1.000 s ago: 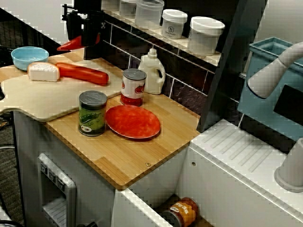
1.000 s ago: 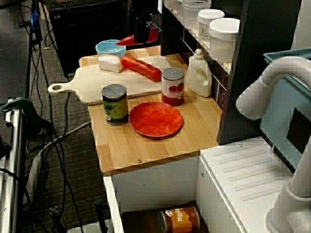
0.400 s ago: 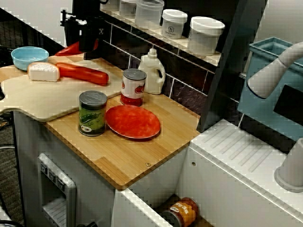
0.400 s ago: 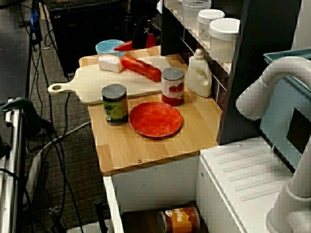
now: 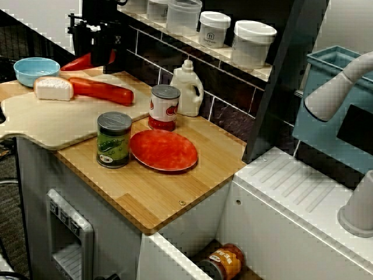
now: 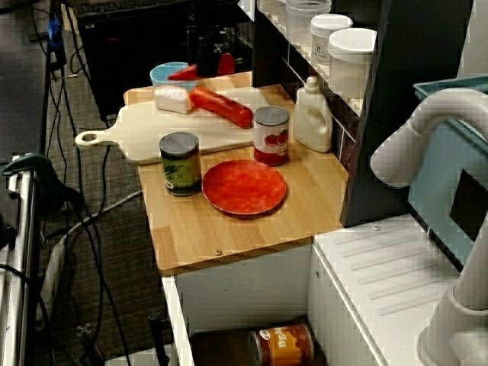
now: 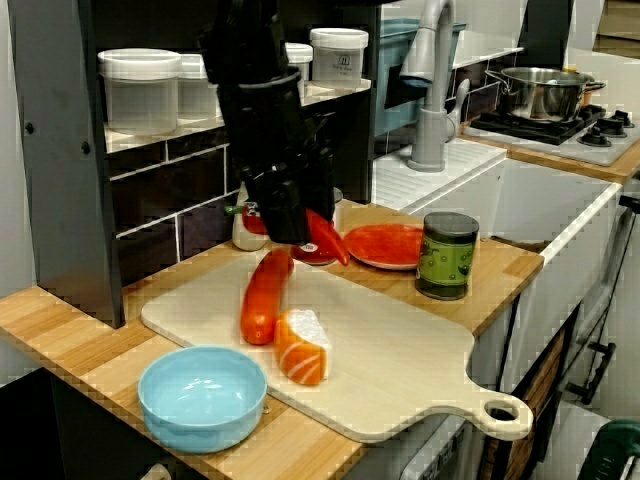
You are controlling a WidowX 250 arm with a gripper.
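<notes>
1. Gripper (image 7: 293,224), seen from the bowl end: its fingers are closed on the red pepper (image 7: 327,238), gripping it near one end. The pepper hangs in the air above the far edge of the cutting board (image 7: 400,360), touching nothing else, with its free tip sloping down.
2. Hazard, as we judge it: the grip sits off the middle, so the long free end could pivot or slip between the fingers. The pepper would then drop onto the sausage (image 7: 262,295) or the board.
3. Second hazard: the arm works close to the shelf (image 5: 221,53), and a sideways sweep could strike its ledge. A careless descent could clip the blue bowl (image 7: 205,432).
4. Count:
   - one pepper, one sausage, one salmon sushi piece (image 7: 300,348), one bowl and one board
   - one red plate (image 5: 163,150) and one white bottle (image 5: 187,88)
   - two cans on the counter, the green can (image 7: 447,255) and the red can (image 5: 165,107), and a third can (image 6: 282,345) in the sink below
   - at least four jars (image 5: 253,44) on the shelf
</notes>
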